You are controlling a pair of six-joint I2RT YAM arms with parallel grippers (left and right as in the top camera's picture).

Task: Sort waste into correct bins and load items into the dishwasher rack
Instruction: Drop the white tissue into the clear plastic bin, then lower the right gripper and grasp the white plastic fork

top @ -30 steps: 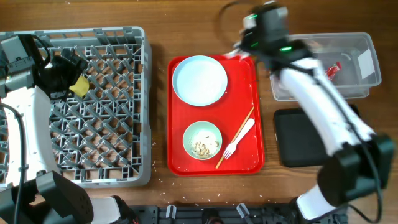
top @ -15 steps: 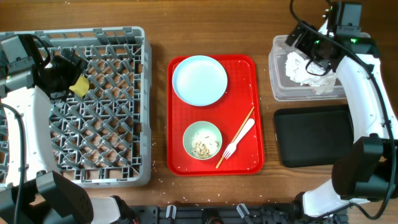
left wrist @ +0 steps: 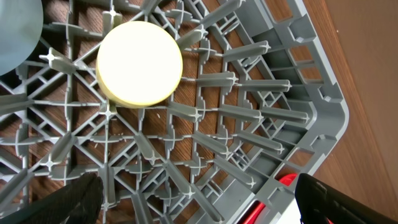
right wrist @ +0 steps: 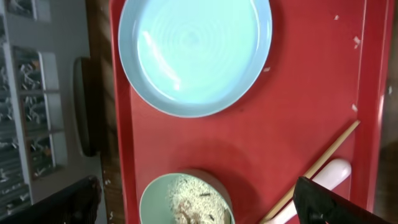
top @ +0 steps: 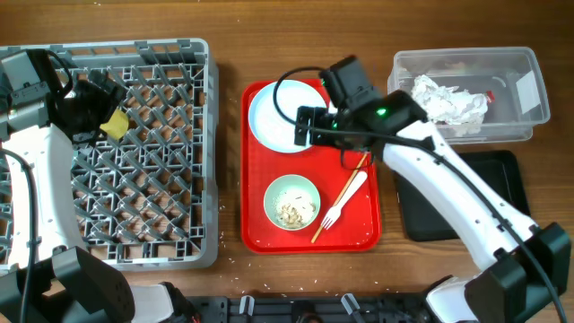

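The grey dishwasher rack [top: 143, 188] holds the small yellow cup [top: 117, 126], upside down [left wrist: 139, 63]. My left gripper [top: 90, 103] hangs open above the cup [left wrist: 199, 205], and a pale blue bowl's edge [left wrist: 15, 31] shows beside it. My right gripper [top: 309, 126] is open and empty over the red tray [top: 359, 233], between the pale blue plate [top: 273, 112] and the green bowl [top: 291, 202] of rice scraps. In the right wrist view the gripper [right wrist: 199, 208] hovers above that bowl [right wrist: 168, 199], with the plate [right wrist: 193, 53] ahead. The white fork [top: 345, 199] and chopsticks [top: 317, 231] lie on the tray. The crumpled napkin [top: 448, 100] rests in the clear tub [top: 529, 90].
The black tray [top: 417, 224] sits below the tub, partly under my right arm. A red wrapper strip [top: 489, 94] lies beside the napkin. Small crumbs dot the red tray [right wrist: 298, 81] and the wooden table near the front edge.
My right arm swung to the clear tub, left the napkin in it, then came back left over the red tray with its jaws open. The left arm has not moved.
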